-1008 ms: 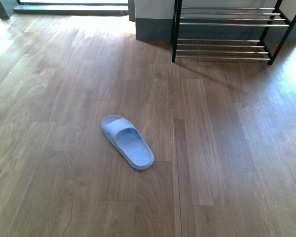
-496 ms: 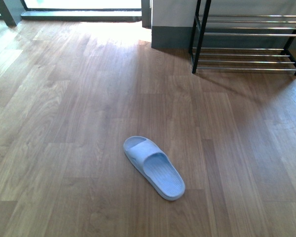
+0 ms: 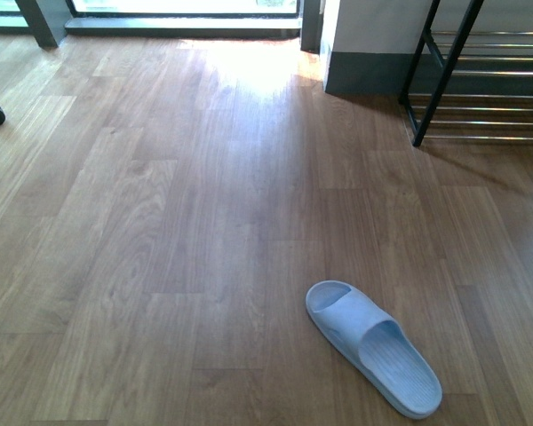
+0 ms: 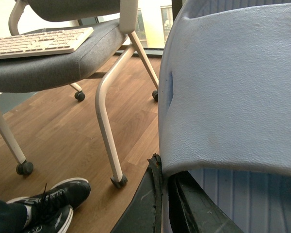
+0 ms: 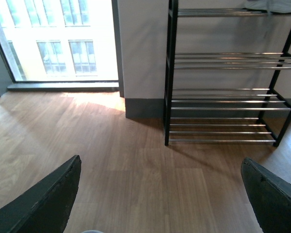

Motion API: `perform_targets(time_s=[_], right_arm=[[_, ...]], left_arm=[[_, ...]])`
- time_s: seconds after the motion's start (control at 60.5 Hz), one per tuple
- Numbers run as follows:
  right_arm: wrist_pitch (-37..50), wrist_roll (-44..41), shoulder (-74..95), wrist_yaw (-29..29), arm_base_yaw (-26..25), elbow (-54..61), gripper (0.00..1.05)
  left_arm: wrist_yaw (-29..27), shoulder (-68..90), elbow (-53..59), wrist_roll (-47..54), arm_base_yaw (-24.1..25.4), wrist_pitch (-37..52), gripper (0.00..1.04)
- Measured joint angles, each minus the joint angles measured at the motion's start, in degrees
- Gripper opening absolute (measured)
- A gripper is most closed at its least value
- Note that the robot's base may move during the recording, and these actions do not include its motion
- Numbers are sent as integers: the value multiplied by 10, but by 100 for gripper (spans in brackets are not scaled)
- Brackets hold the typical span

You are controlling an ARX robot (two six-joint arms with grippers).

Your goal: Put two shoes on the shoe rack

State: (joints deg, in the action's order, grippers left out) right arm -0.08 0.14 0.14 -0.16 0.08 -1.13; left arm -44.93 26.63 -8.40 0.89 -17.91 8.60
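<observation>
Left claw [image 4: 165,177] pinches one light blue slipper [image 4: 233,87] by its edge, near a grey chair [image 4: 53,63] with a keyboard [image 4: 39,41] on its seat. Right claw [image 5: 160,204] is spread wide with nothing in it, and it hangs over the wood floor [image 5: 87,136], facing the shoe rack [image 5: 223,63]. The other blue slipper [image 3: 373,346] lies flat on the floor, well apart from the rack, which stands by the wall [image 5: 140,48].

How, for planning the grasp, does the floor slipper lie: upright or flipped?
Upright: the light blue slipper rests sole-down on the wooden floor, strap on top, ribbed footbed facing up.
</observation>
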Motion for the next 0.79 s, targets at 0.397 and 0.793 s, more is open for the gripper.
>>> perform_targets(time_s=[0.397,0.793], right_arm=[[253,-86,378,-133,-31,-32,96],[559,-254,1338,-24,80,-306,96]], left_arm=[[-1,0,0,0,0,0,2],[1,0,0,0,0,0,2]])
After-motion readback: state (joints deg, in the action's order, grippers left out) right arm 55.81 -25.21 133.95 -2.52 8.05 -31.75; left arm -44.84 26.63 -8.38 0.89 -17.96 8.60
